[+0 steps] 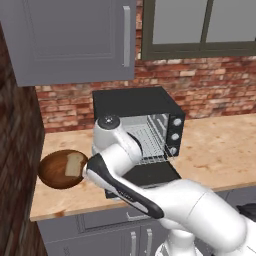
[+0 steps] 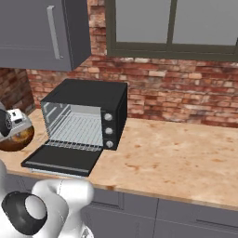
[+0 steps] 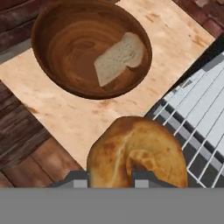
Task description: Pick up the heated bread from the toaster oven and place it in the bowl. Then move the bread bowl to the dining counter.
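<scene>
Bread: heated bread [image 3: 136,154] sat pinched between the fingers [image 3: 146,178], jaws nearly shut on it.
Gripper: gripper [image 3: 110,179] hung over counter [image 3: 83,116] beside toaster oven [image 1: 145,122] rack.
Bowl: bowl [image 3: 57,26] lay ahead of the fingertips, holding a pale slice [image 3: 119,57].
Risk: thin hold might slip, dropping bread short of the rim.

Golden-brown bun [image 3: 135,153], dark brown bowl [image 3: 52,57], black oven [image 1: 135,102].

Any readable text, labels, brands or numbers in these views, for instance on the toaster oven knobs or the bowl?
None. The toaster oven knobs carry no legible marks, and the bowl, the bread slice and the heated bread bear no writing.
</scene>
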### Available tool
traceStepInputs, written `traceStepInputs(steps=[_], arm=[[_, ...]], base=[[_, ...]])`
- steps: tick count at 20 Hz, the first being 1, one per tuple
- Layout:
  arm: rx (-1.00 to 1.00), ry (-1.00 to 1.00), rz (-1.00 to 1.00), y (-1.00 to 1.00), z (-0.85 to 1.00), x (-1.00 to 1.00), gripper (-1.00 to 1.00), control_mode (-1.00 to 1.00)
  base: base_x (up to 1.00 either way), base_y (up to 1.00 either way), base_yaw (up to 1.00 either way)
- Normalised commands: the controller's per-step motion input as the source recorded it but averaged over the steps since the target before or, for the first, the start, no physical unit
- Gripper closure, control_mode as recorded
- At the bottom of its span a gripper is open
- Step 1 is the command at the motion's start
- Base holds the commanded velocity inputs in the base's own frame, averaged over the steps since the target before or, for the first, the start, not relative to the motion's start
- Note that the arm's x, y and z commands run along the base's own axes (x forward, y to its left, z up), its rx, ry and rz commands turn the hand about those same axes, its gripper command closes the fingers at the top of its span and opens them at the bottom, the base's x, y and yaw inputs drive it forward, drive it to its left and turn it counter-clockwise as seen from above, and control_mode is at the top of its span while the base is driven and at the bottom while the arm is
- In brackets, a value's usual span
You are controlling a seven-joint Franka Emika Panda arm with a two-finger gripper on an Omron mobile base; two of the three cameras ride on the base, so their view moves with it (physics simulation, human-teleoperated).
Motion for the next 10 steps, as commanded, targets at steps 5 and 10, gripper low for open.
traceStepInputs(steps=[5,10], arm=[[0.11,0.08,0.41,1.00,0.00,0.36,1.00,-1.00],[-0.01,0.04,0.04,0.95,-0.06,0.53,1.00,-1.00]], base=[[0.00,0.00,0.00],[0.00,0.00,0.00]])
